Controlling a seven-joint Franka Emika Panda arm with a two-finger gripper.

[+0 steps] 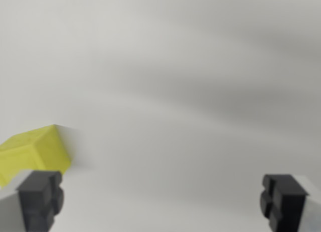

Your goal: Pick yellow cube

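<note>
A yellow cube rests on the pale grey surface at the wrist view's left edge, partly cut off by the frame. My gripper is open, its two black fingertips wide apart at the bottom corners. The left fingertip sits just in front of the cube and hides its lower edge. The cube lies at the left finger, not in the gap between the two. Nothing is held between the fingers.
Bare light grey tabletop fills the remainder of the view, with soft blurred shadows across it.
</note>
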